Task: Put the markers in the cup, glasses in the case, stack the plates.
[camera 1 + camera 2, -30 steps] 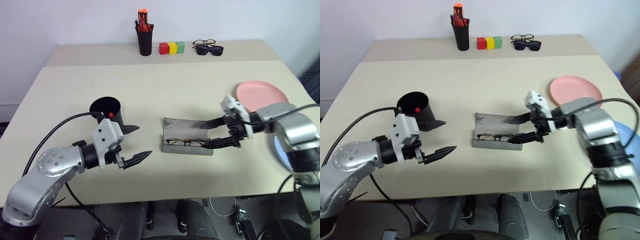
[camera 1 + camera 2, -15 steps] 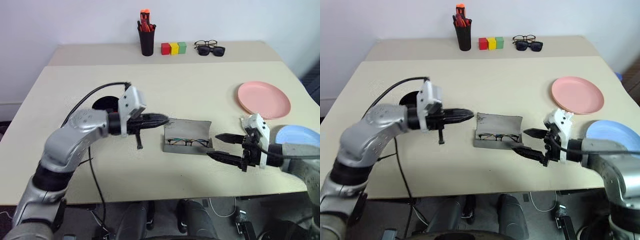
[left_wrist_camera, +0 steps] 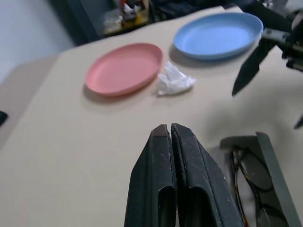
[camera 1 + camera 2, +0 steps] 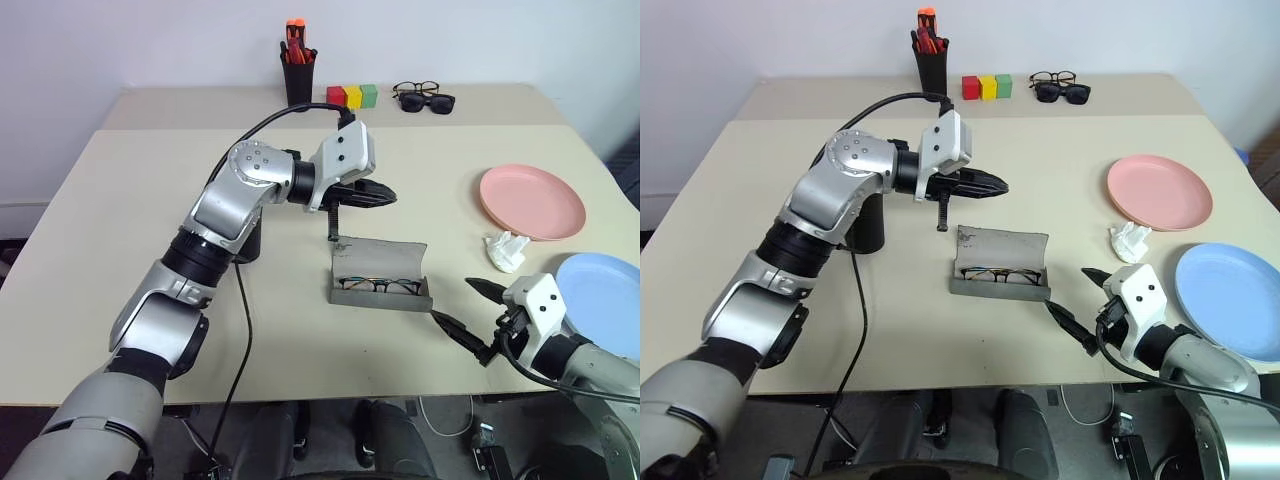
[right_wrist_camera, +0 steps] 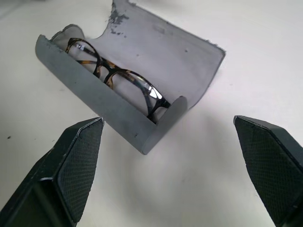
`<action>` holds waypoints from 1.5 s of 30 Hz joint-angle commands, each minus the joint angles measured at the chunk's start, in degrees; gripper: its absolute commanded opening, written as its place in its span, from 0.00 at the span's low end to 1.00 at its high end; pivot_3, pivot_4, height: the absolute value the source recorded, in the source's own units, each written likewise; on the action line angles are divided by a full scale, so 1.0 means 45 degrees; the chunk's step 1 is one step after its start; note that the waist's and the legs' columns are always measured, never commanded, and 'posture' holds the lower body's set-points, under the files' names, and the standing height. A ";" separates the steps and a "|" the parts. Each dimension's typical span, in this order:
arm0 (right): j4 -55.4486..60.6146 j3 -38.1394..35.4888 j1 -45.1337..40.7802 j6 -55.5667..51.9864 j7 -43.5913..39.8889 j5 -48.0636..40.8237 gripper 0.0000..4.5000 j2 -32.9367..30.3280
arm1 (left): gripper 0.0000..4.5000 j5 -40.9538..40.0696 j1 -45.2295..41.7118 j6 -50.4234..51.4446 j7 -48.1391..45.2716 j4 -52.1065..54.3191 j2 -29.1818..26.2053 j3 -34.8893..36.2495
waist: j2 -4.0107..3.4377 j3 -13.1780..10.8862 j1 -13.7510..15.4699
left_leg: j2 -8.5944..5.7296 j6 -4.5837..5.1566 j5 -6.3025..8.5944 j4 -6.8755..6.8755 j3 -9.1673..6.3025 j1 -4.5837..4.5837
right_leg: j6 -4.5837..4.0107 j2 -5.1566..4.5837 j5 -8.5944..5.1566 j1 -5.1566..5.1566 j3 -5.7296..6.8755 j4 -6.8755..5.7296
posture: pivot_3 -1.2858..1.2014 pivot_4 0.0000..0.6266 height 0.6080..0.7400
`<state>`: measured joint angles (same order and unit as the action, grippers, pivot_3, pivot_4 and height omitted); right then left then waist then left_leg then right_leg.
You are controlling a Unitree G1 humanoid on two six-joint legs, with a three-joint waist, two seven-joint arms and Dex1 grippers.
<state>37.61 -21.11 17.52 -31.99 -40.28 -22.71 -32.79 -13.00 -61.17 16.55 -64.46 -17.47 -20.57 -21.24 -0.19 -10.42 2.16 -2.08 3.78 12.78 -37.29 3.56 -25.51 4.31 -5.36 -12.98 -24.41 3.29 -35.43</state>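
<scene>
A pale beige surface [image 4: 150, 220] made of two slabs, a narrower one at the far side joined by a seam to the wide near one, stands against a plain white wall [image 4: 150, 40] under even, soft light, with dark floor [image 4: 20, 250] at the left edge.

My left arm [image 4: 215, 215] is brushed silver metal, built of rounded segments with black bands at the joints; the elbow housing carries a ring of small dark screws. A black cable [image 4: 285, 115] loops over it to a white boxy wrist block [image 4: 345, 155]. The left gripper [image 4: 385, 197] ends in two long black tapered fingers [image 3: 161, 175], each with a slot near its base. My right arm [image 4: 1200, 362] is the same silver, with a white wrist block [image 4: 1135, 290] and a black cable. The right gripper [image 5: 173, 175] has black fingers [image 5: 78, 163] with finely cross-hatched pads.
</scene>
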 commanded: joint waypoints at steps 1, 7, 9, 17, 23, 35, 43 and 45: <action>0.0483 -0.0262 0.0061 0.0348 0.0419 -0.0023 1.00 0.0017 | 0.01 0.0161 -0.0397 -0.0544 -0.0608 0.0254 0.0073 0.0173 | 0.0001 0.0000 0.0003 | 0.0000 0.0000 0.0001 -0.0002 -0.0001 -0.0002 | 0.0000 -0.0001 0.0000 0.0000 0.0000 0.0001 | 0.52 0.24 1.00; 0.0437 0.0008 -0.0622 0.0023 0.0852 -0.0266 1.00 -0.0193 | 0.01 0.0436 0.0172 -0.0834 -0.0992 0.0880 -0.0077 0.0182 | 0.0001 0.0000 0.0005 | 0.0000 0.0009 0.0005 -0.0005 -0.0001 -0.0007 | 0.0000 -0.0005 0.0000 0.0001 -0.0001 0.0009 | 0.52 0.24 1.00; 0.0296 0.0066 -0.0997 -0.0172 0.0838 -0.0344 1.00 -0.0385 | 0.01 0.0406 0.0385 -0.0688 -0.1057 0.1251 -0.0163 0.0211 | 0.0000 0.0000 0.0004 | 0.0000 0.0009 0.0005 -0.0006 -0.0001 -0.0004 | -0.0001 -0.0004 0.0000 0.0002 -0.0002 0.0007 | 0.52 0.24 1.00; -0.0103 0.0220 -0.2001 -0.0733 0.0730 -0.0659 1.00 -0.0987 | 0.01 0.0116 0.1086 -0.0110 -0.1391 0.2596 -0.0415 0.0254 | 0.0002 -0.0001 0.0032 | 0.0000 0.0013 0.0003 -0.0017 -0.0002 -0.0007 | -0.0001 -0.0003 0.0000 0.0005 -0.0001 -0.0002 | 0.52 0.24 1.00; -0.0297 0.0273 -0.1780 -0.0485 0.0663 -0.0593 1.00 -0.1052 | 0.01 -0.0248 0.1452 -0.0142 -0.2026 0.3115 -0.0440 0.0232 | 0.0002 0.0000 0.0019 | -0.0001 0.0024 0.0008 -0.0040 -0.0003 -0.0004 | 0.0000 -0.0002 0.0000 0.0021 0.0000 -0.0006 | 0.52 0.24 1.00; -0.0029 0.0086 -0.1715 -0.0628 0.0882 -0.0805 1.00 -0.1103 | 0.01 -0.0649 0.2213 -0.1175 -0.3032 0.3721 -0.0239 0.0170 | 0.0001 0.0000 0.0017 | -0.0001 0.0029 0.0010 -0.0072 -0.0004 -0.0004 | -0.0001 0.0000 0.0000 0.0024 0.0000 -0.0032 | 0.52 0.24 1.00; 0.0218 -0.0105 -0.1537 -0.0685 0.1306 -0.0821 1.00 -0.1048 | 0.01 -0.0151 0.2337 -0.4140 -0.3989 0.2753 0.0299 -0.0347 | 0.0000 0.0001 0.0021 | 0.0000 0.0052 0.0027 -0.0115 -0.0005 -0.0005 | 0.0000 -0.0002 0.0001 0.0045 -0.0001 -0.0032 | 0.52 0.24 1.00; 0.0341 -0.0144 -0.1428 -0.0684 0.1428 -0.0848 1.00 -0.0998 | 0.01 0.0025 0.2427 -0.4890 -0.4312 0.2440 0.0343 -0.0563 | -0.0001 0.0001 0.0023 | 0.0000 0.0055 0.0029 -0.0119 -0.0005 -0.0005 | 0.0000 -0.0002 0.0001 0.0048 0.0000 -0.0032 | 0.52 0.24 1.00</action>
<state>36.26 -19.75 10.79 -35.34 -34.54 -25.98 -37.06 -13.62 -50.41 -2.12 -82.50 -6.07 -19.37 -23.15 -0.20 -10.41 2.26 -2.08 4.03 12.91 -37.83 3.54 -25.53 4.31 -5.37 -12.97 -24.19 3.29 -35.57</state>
